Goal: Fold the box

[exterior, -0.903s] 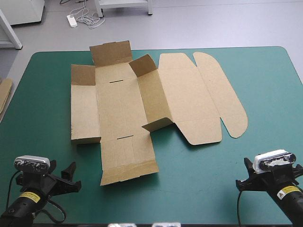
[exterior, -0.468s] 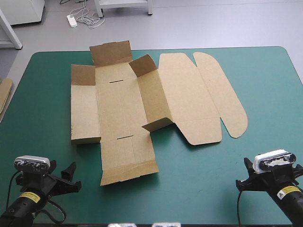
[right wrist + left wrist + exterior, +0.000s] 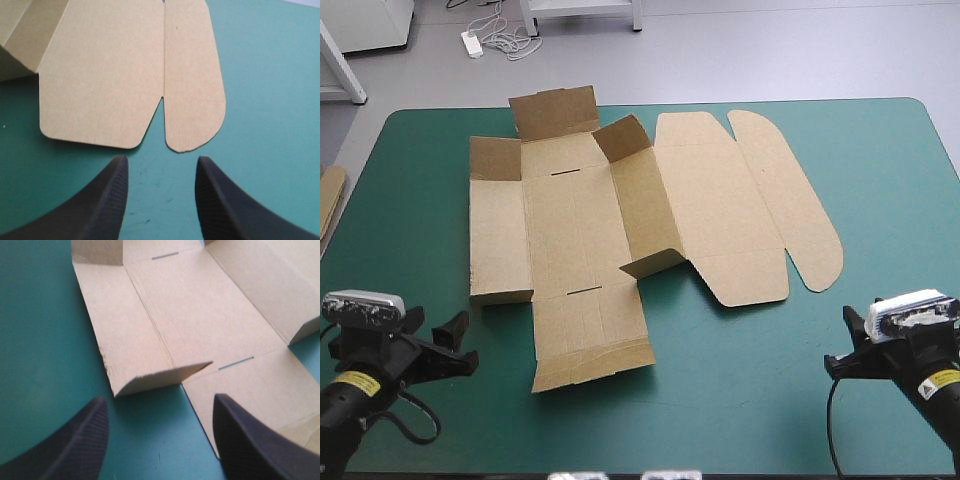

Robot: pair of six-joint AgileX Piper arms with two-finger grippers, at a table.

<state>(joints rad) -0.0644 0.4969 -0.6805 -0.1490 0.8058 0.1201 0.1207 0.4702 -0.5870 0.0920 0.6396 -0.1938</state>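
Box [image 3: 575,230] on teal-green table cover [image 3: 880,180]

Brown box [image 3: 620,230] lies opened out mid-table, mostly flat; a few side flaps stand part-raised.

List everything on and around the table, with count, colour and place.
box: one, brown, cut sheet at the table's middle, mostly flat, a few flaps raised
spare board: one edge showing, brown, beside the table's left edge
table cover: one, teal-green, under the box
left gripper: one, black fingers open, near edge, facing the box's near left corner
right gripper: one, black fingers open, near edge, facing the box's rounded flaps
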